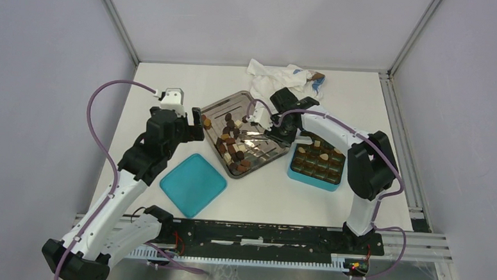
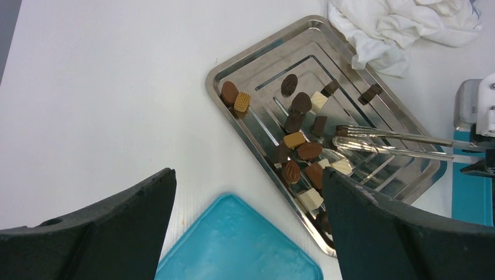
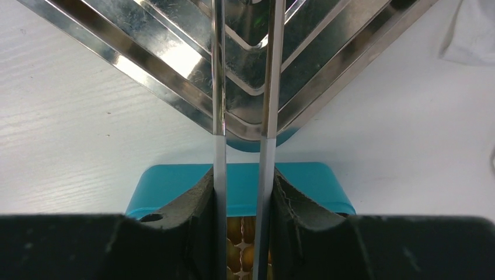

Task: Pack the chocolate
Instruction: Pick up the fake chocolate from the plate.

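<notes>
My right claw [image 3: 243, 195] is squeezed shut on steel tongs [image 3: 219, 146], whose tips lie low over the tray [image 2: 262, 61], just beside the loose chocolate [image 2: 309, 150] scattered there. My left claw [image 2: 248, 175] hangs wide open and empty above the surface [image 2: 105, 87], with the chocolate ahead to its right

A crumpled white cloth [image 1: 272, 77] with blue marks lies bunched at the far edge of the white counter [image 1: 171, 104]. A teal square lid [image 1: 193, 184] with rounded corners lies flat near the counter's front edge, turned cornerwise and well apart from the cloth.
</notes>
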Robot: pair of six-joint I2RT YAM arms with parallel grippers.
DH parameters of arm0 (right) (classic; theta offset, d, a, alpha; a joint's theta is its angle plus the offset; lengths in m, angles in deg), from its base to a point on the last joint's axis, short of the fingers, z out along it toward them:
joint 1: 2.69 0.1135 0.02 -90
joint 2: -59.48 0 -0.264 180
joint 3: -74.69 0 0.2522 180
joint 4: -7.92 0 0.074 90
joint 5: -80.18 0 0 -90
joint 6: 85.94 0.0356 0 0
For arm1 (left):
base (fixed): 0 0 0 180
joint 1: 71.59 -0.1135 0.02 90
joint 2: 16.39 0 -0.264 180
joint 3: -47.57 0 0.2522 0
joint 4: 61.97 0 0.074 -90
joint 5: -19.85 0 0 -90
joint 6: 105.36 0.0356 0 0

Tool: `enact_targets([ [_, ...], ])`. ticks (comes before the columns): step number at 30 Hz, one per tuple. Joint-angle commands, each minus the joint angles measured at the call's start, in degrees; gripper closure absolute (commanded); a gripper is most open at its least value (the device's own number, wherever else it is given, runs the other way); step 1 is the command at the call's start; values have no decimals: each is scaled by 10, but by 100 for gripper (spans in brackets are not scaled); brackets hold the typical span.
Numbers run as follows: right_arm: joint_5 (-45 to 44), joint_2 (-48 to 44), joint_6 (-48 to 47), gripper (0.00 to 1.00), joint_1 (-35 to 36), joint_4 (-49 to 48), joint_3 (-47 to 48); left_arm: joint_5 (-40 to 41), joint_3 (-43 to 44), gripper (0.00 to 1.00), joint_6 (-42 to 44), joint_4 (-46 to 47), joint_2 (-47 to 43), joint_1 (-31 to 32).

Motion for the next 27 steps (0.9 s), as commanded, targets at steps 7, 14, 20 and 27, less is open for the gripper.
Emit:
enact_targets([
  [7,48,-134,-11,95,-24,-12,-48,-4,-2,1,32,21,-12,-2],
  [14,113,-264,-27,94,-121,-12,-132,-6,-3,1,32,22,-14,-3],
  [20,129,-349,-60,94,-226,27,-190,-7,-3,1,33,22,-11,-2],
  [27,127,-411,-136,93,-344,105,-219,-6,-3,1,33,22,-12,-3],
])
